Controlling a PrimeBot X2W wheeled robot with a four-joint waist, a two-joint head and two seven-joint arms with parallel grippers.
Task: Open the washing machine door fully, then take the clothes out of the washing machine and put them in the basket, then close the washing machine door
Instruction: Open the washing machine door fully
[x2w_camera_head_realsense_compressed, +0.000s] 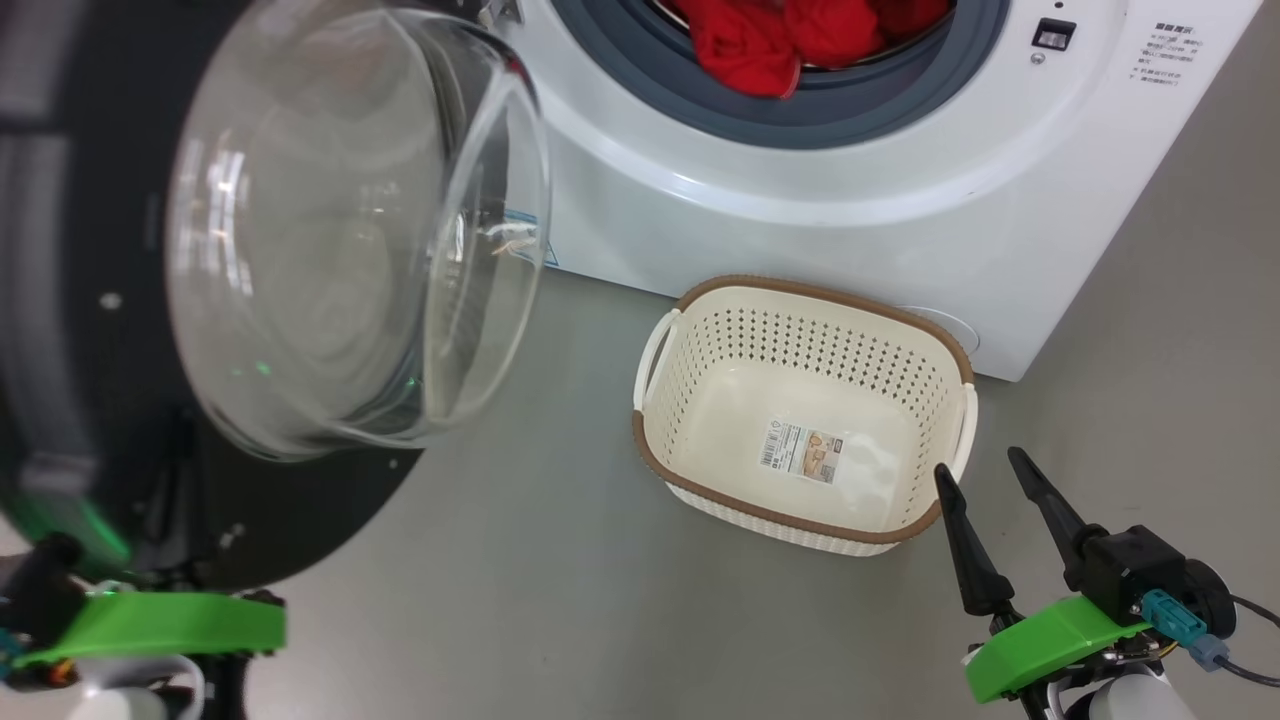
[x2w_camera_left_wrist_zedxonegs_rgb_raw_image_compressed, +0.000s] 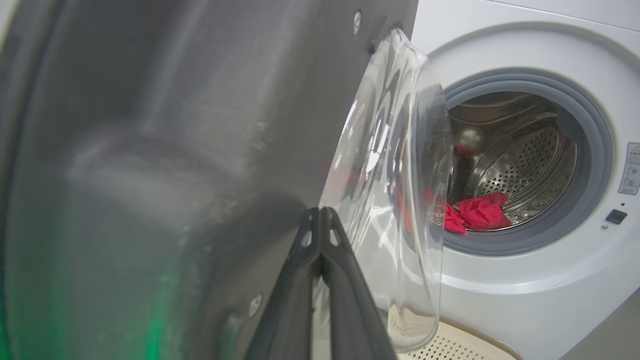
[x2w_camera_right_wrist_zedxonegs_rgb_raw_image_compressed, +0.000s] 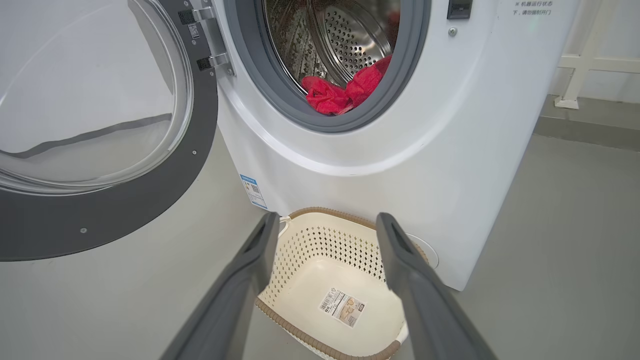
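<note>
While the left hand (x2w_camera_left_wrist_zedxonegs_rgb_raw_image_compressed: 320, 214) has its two fingers pressed together, tips close against the dark inner face of the washing machine door (x2w_camera_left_wrist_zedxonegs_rgb_raw_image_compressed: 150, 150) just beside its glass bowl (x2w_camera_left_wrist_zedxonegs_rgb_raw_image_compressed: 395, 175), that door stands open, wide of the washing machine (x2w_camera_head_realsense_compressed: 800, 220). The right hand (x2w_camera_right_wrist_zedxonegs_rgb_raw_image_compressed: 327, 217) holds its fingers spread apart and empty, with the basket (x2w_camera_right_wrist_zedxonegs_rgb_raw_image_compressed: 325, 250) on the floor (x2w_camera_head_realsense_compressed: 560, 560) just ahead of them. The red clothes (x2w_camera_right_wrist_zedxonegs_rgb_raw_image_compressed: 340, 92) lie in the drum (x2w_camera_right_wrist_zedxonegs_rgb_raw_image_compressed: 350, 35), farther ahead and above.

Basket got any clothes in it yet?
No, the basket holds just a sticker; the red clothes lie in the washing machine.
</note>
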